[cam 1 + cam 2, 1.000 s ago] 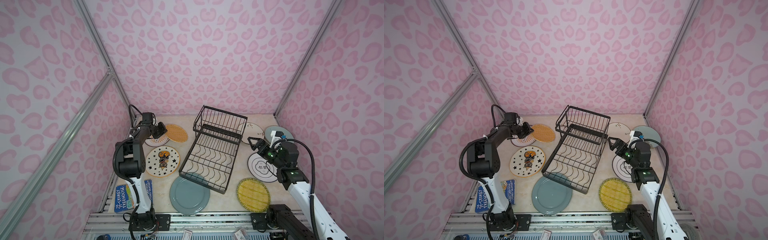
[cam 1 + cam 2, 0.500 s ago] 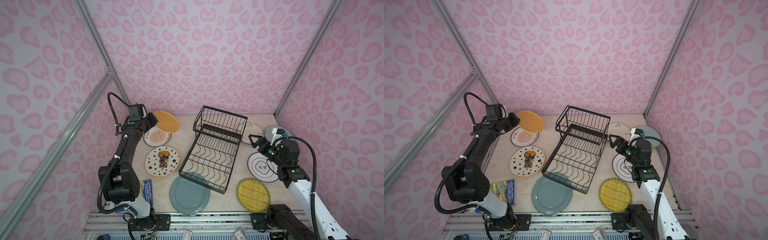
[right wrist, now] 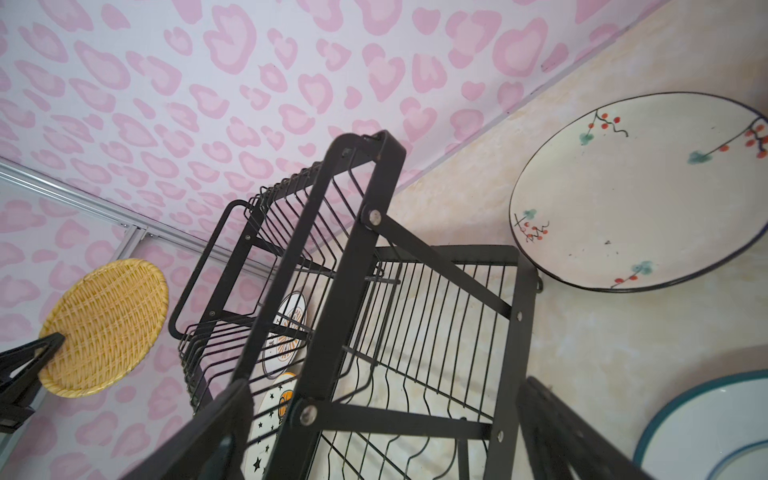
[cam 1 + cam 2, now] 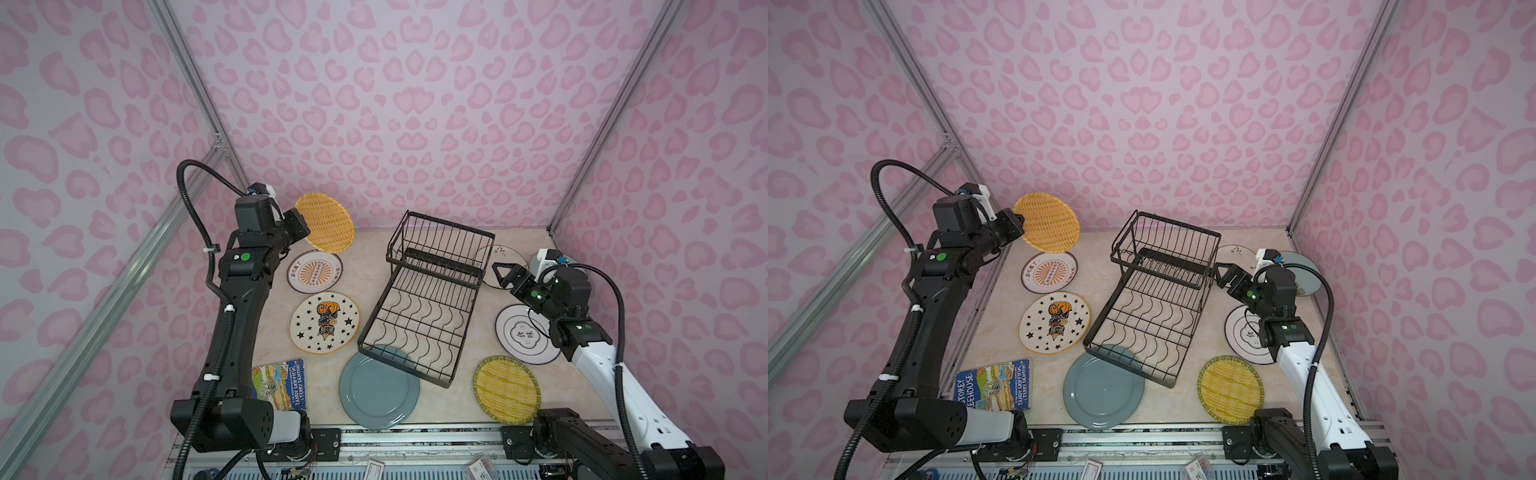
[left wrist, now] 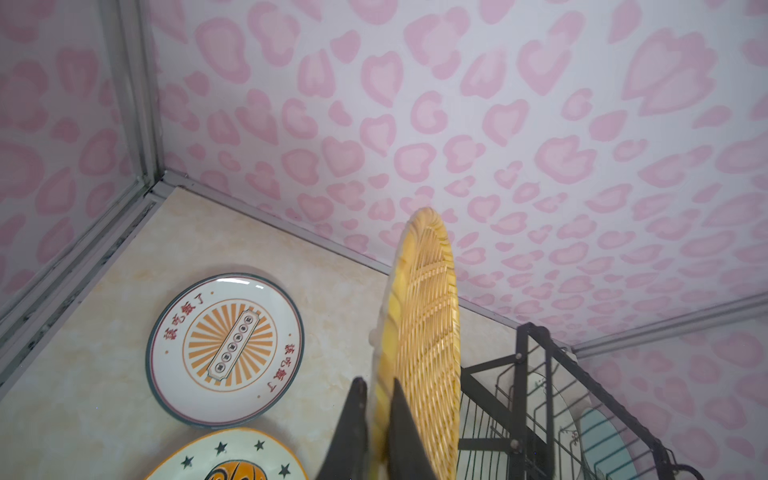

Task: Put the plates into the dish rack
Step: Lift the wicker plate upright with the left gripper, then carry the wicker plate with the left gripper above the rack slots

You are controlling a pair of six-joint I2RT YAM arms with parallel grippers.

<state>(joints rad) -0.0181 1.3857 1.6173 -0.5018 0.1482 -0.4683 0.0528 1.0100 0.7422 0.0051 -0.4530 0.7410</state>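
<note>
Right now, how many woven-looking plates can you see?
2. The orange woven plate is gripped by the left end effector, up near the back wall. The yellow woven plate lies flat, front right of the dish rack. An arm might hide more.

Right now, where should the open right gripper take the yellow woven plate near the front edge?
Probably the raised rim of the yellow woven plate, on the side away from the dish rack. It lies flat, so only the rim offers an edge; the rack's corner stands close on the other side.
</note>
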